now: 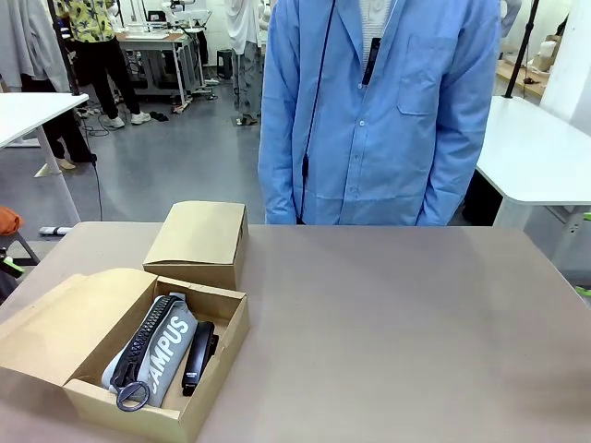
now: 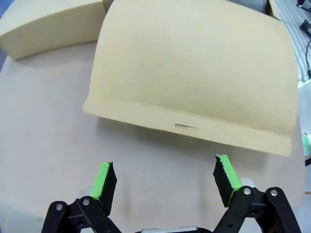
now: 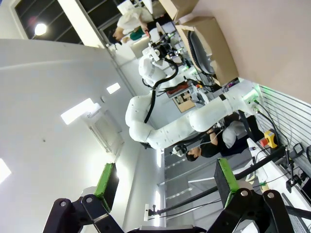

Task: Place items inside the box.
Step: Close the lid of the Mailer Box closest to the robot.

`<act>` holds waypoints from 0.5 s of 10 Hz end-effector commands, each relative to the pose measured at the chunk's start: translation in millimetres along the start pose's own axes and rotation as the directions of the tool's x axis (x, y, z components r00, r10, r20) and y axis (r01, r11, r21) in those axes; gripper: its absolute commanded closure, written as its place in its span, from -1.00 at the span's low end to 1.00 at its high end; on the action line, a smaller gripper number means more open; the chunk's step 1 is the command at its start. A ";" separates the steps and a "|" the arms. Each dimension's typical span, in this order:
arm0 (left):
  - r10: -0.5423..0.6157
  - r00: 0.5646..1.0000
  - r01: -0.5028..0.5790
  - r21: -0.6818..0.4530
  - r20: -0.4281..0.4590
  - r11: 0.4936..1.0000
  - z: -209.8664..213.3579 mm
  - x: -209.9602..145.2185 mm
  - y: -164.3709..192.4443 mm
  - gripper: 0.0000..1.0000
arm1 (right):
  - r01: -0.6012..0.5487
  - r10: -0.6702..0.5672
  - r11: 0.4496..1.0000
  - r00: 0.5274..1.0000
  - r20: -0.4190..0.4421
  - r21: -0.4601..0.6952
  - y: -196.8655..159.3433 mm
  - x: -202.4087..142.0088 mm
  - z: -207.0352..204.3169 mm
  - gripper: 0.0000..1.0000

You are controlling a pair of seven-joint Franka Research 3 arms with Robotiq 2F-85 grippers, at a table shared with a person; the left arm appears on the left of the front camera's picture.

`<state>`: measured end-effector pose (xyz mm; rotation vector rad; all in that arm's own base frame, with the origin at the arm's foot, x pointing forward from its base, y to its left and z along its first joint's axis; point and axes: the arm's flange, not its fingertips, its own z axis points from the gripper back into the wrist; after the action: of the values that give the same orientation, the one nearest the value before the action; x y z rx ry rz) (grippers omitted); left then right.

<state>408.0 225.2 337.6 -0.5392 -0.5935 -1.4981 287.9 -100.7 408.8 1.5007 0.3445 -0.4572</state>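
One pouch (image 1: 157,355), one stapler (image 1: 198,355) in box (image 1: 217,355).

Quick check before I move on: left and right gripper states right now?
Left gripper: open, holding nothing, above the table just short of the flap of the box.
Right gripper: open, holding nothing, pointing away from the table.
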 end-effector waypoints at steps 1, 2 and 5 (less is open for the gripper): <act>-0.021 1.000 0.021 -0.008 0.017 1.000 -17.8 1.0 -0.8 -1.00 | 0.017 -0.017 1.000 1.000 -0.002 0.014 7.0 -1.5 0.8 -1.00; -0.023 0.999 0.024 -0.024 0.023 0.999 -25.2 1.6 0.5 -1.00 | 0.017 -0.017 1.000 1.000 -0.002 0.014 7.0 -1.5 0.8 -1.00; -0.030 0.999 0.033 -0.069 0.038 0.997 -43.6 3.1 1.5 -1.00 | 0.017 -0.017 1.000 1.000 -0.002 0.014 7.0 -1.5 0.8 -1.00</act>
<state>413.8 194.7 311.2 -0.6142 -0.5548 -1.5309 287.9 -100.7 408.8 1.5007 0.3445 -0.4572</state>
